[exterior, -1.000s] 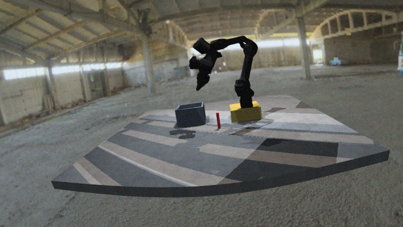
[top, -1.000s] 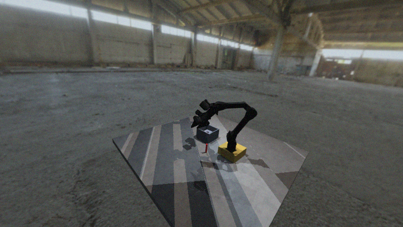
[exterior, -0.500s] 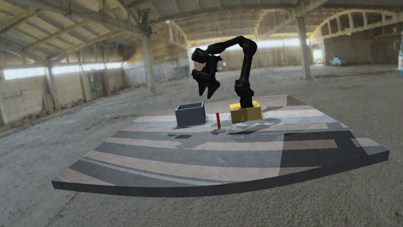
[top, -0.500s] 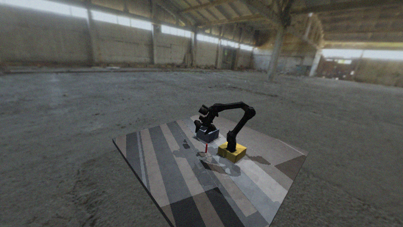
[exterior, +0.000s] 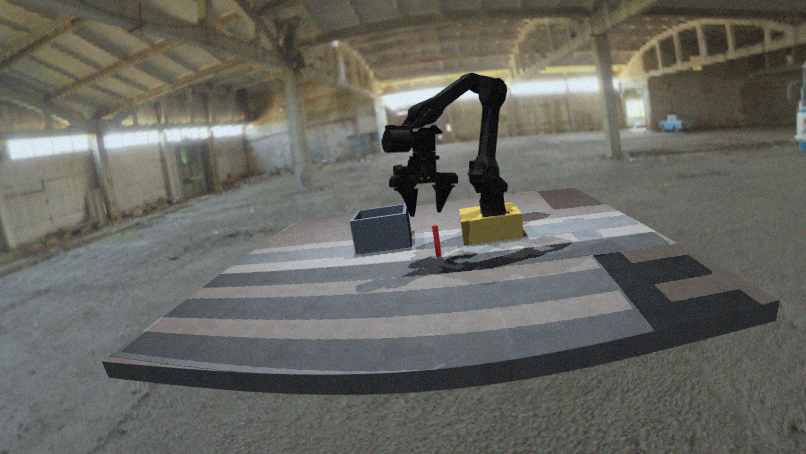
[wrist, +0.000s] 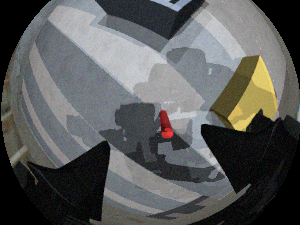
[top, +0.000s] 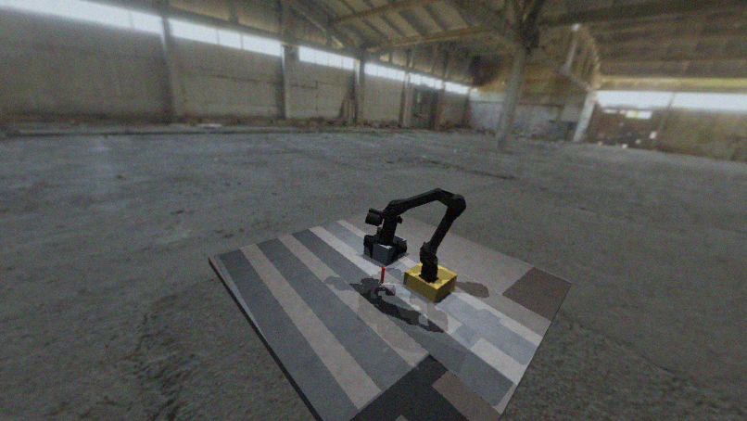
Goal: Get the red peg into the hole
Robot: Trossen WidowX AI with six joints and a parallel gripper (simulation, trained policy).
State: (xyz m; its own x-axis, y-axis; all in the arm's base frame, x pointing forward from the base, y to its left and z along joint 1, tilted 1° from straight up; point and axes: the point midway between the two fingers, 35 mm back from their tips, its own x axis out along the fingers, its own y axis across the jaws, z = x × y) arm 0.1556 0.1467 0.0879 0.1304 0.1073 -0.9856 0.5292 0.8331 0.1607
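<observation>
a bare concrete floor (top: 131, 209) (exterior: 564, 417) surrounds the bench (top: 339, 334) (exterior: 338, 383) on every visible side, reaching past its corners. beyond the bench's far edge stand pale, stained walls (top: 224, 78) (exterior: 727, 101). bright strip windows (top: 224, 38) (exterior: 47, 146) run high along them, letting in daylight. columns (top: 511, 99) (exterior: 608, 95) rise to a beamed roof; blocky shadows lie across the striped top.
</observation>
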